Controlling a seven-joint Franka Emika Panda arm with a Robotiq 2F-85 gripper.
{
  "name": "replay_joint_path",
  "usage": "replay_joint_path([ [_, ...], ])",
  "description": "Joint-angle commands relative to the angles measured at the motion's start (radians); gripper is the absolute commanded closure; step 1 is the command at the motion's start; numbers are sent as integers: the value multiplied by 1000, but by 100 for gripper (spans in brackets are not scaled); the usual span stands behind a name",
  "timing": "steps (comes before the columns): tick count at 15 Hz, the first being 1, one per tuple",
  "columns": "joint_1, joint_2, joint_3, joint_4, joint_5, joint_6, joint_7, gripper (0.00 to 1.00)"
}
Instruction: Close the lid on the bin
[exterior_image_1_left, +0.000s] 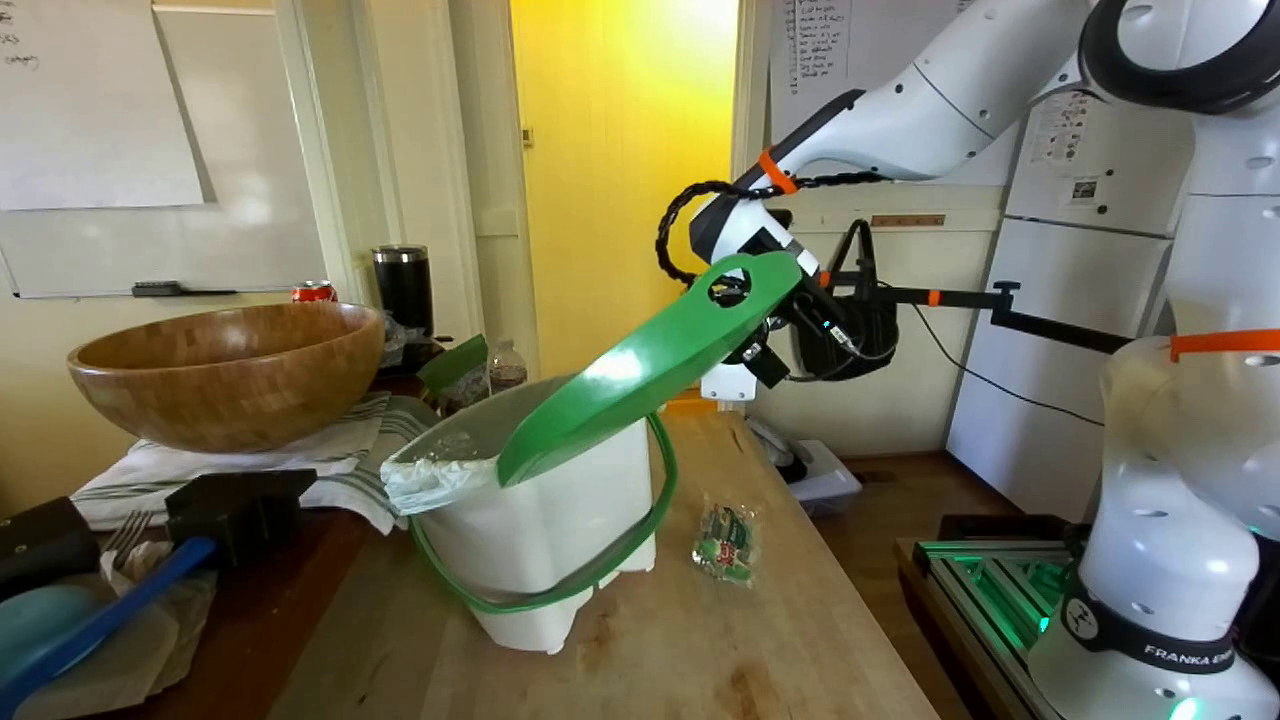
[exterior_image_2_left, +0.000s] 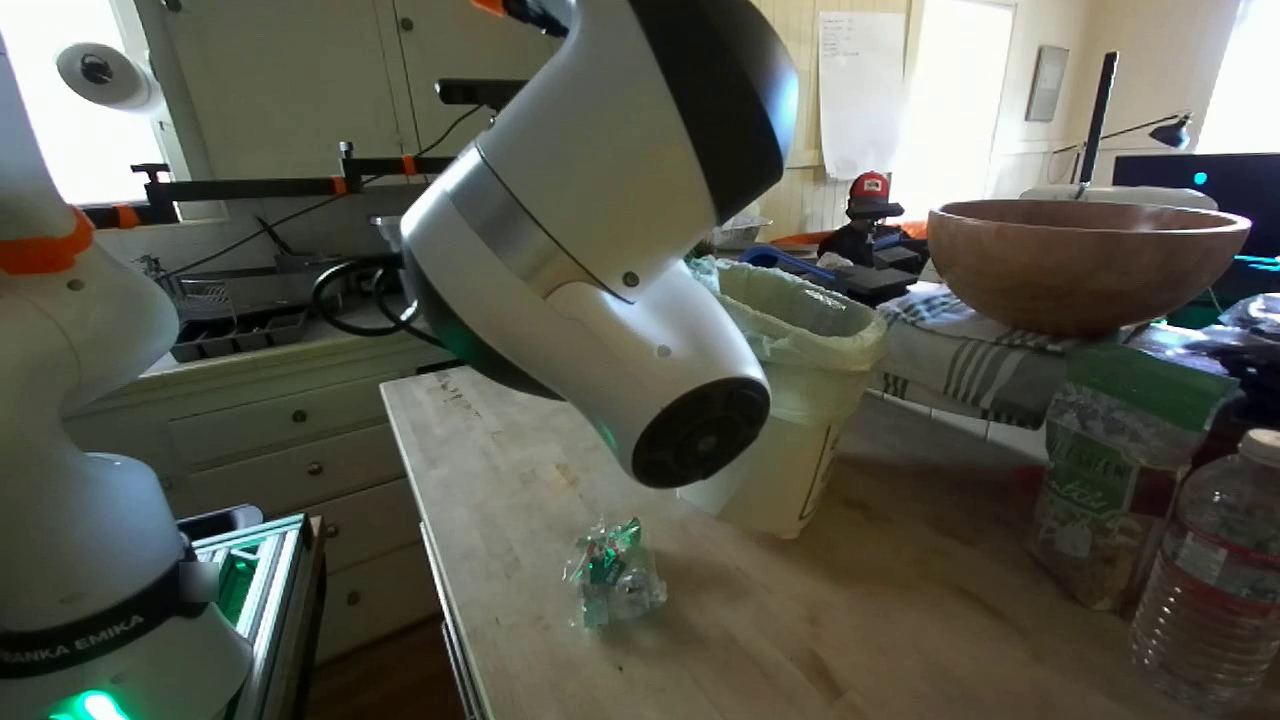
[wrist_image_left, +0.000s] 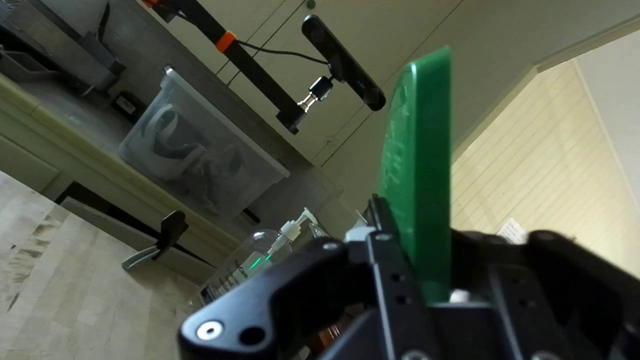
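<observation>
Flat bright green plastic lid: tilted in an exterior view, lower end at the rim of the small white tapered plastic bin, contact unclear; hidden in an exterior view behind the white robot arm. Wrist view: edge-on, upper end pinched in the black two-fingered gripper

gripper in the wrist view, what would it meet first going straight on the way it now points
The green lid, which the gripper holds; past it, the way looks free toward the pale wall, though depth is unclear.
</observation>
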Motion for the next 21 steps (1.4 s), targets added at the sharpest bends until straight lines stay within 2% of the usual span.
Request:
replay_joint_path([
  [1,-1,-16,-4,6,15,14,-2,64],
  [2,-3,2,-5,18,17,6,-11,64],
  [8,-3,-23,-8,17,25,30,-18,19],
  [11,-4,-26,-9,21,35,38,-27,0],
  [21,-7,-36,-13,35,130,81,-49,0],
])
